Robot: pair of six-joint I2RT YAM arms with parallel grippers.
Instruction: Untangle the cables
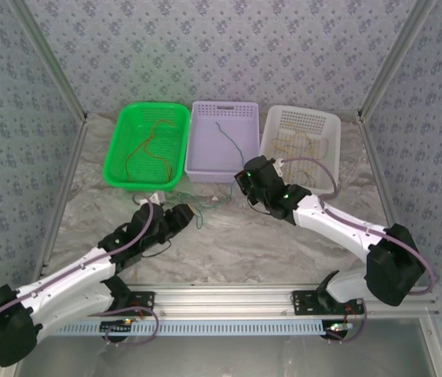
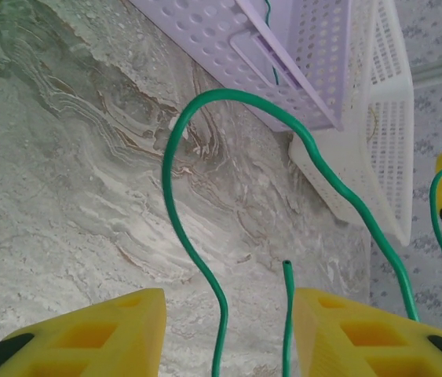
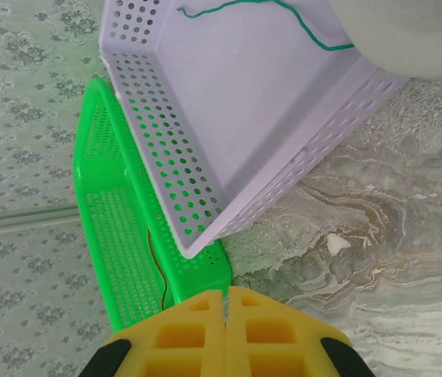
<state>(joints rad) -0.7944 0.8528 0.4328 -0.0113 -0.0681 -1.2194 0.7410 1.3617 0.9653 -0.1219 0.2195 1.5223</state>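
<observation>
Left gripper [image 2: 228, 314] sits low over the marble table [image 1: 244, 243], its yellow fingers [image 2: 87, 338] spread apart. A green cable [image 2: 228, 93] runs up between them, loops high and drops back toward the near edge, with a loose end poking up in the gap. It looks untouched by either finger, though the strands leave the wrist view lower down, so I cannot tell for sure. On the overhead view that cable lies on the table just in front of the lilac basket [image 1: 222, 169]. Right gripper [image 3: 225, 298] hovers by the lilac basket's near corner, fingers pressed together, a green cable between them. Inside the lilac basket lies another green cable [image 1: 230, 140]. Orange cables [image 1: 148, 149] rest in the green basket [image 1: 118, 161], yellow cables [image 1: 299, 145] in the white basket [image 1: 326, 126]
</observation>
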